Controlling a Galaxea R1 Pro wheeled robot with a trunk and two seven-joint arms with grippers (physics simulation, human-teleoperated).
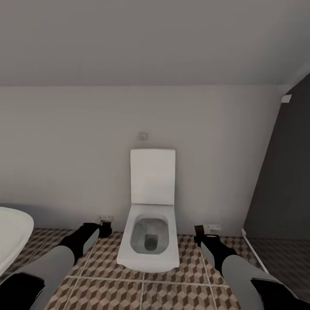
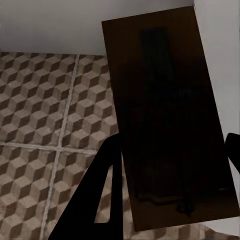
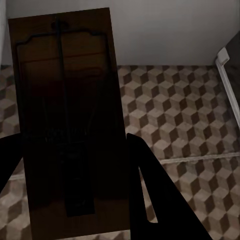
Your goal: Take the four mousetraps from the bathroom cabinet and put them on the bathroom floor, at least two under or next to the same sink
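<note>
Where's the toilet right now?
In the head view, the toilet stands straight ahead against the back wall, between the left tool and right tool.

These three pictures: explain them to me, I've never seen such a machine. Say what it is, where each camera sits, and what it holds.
It is a simulated wheeled robot with two arms. The head camera looks down over both arms at a white toilet on the patterned bathroom floor; a white basin's edge shows at the left. The other two cameras sit on the wrists, looking along the fingers. The left gripper is shut on a dark-brown mousetrap; the right gripper is shut on another mousetrap. Both are held above the floor, not yet set down.
</note>
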